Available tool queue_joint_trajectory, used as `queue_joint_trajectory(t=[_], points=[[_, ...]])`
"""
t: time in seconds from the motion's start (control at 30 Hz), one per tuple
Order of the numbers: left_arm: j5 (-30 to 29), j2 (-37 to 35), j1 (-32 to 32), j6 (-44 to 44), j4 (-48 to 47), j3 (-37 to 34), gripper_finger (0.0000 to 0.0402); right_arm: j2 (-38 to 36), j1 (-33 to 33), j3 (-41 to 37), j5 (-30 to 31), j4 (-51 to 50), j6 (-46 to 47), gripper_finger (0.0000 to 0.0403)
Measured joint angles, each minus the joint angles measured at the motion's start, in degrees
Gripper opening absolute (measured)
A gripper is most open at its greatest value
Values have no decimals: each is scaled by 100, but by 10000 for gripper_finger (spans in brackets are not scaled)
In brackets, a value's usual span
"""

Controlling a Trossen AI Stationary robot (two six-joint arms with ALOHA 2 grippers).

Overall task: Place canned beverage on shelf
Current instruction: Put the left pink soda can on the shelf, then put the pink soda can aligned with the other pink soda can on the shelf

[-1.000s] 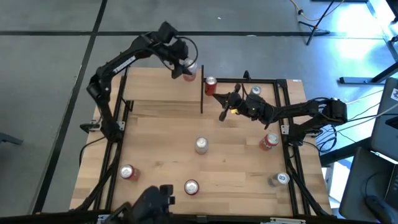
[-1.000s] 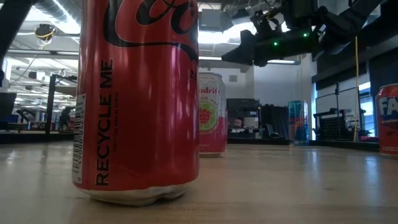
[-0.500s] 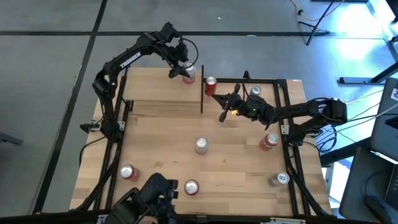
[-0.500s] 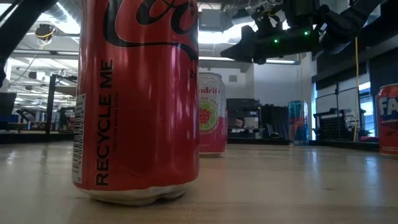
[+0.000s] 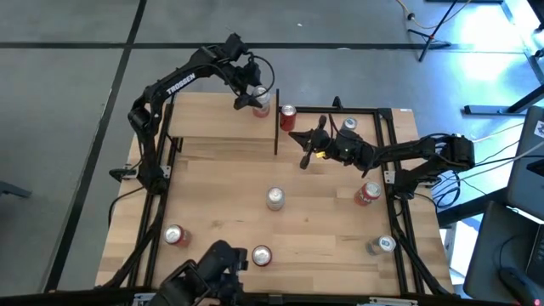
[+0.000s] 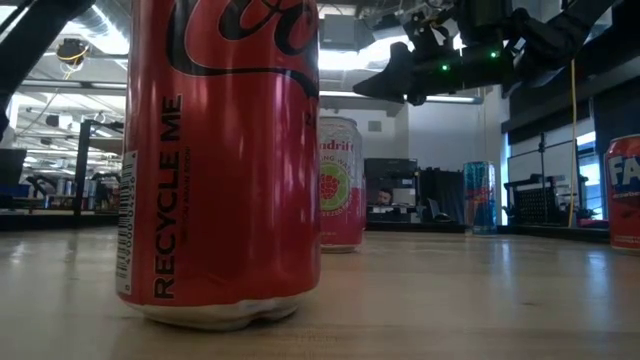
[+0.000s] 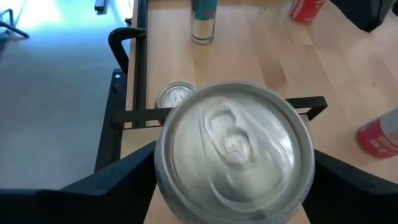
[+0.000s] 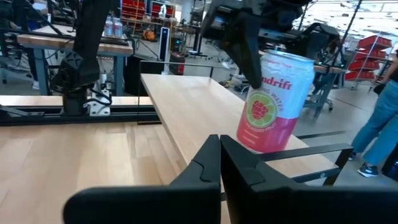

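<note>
The canned beverage, a pink and white can [image 8: 273, 99] with a silver top [image 7: 236, 155], stands upright with its base on the shelf [image 8: 205, 112], near that board's far right corner [image 5: 262, 104]. My left gripper [image 5: 253, 95] is open and reaches down over the can. One finger [image 7: 124, 177] stands close beside the can on one side and the other finger [image 7: 354, 180] close on the opposite side. My right gripper [image 5: 304, 151] hangs shut and level above the table just right of the shelf [image 5: 212, 115], and its joined fingers [image 8: 221, 155] point at the can.
A red can [image 5: 287, 115] stands just past the shelf's black post [image 5: 276, 127], and a silver can [image 5: 348, 125] stands inside the black frame [image 5: 340, 110]. Several more cans stand on the tabletop, among them one at the centre [image 5: 274, 198] and one at the near edge [image 6: 220, 160]. A person [image 8: 379, 118] stands beyond the table.
My left gripper has come down and a little toward the table's near edge with the can. The can now stands on the shelf's far right corner.
</note>
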Motion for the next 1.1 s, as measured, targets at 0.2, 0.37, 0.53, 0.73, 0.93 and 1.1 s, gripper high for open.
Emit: queue_joint_trajectory(t=[0.2, 0.37, 0.53, 0.73, 0.93, 1.1], points=[[-103, -92, -33, -50, 126, 0, 354, 0, 0, -2, -36, -99, 1, 1], [-377, -191, -126, -77, 148, 0, 357, 0, 3, -2, -39, -165, 20, 1], [-971, -490, -324, -330, 136, 0, 353, 0, 4, -2, -352, -182, 24, 1], [-2787, -1077, -816, -557, 131, 0, 353, 0, 9, -2, -639, -241, 24, 1], [-2887, -1830, -1120, -1226, 106, 0, 353, 0, 87, -2, -632, -506, 22, 1], [-1903, -2190, -1408, -1791, -136, 2, 353, 0, 507, -2, -285, -626, -365, 1]])
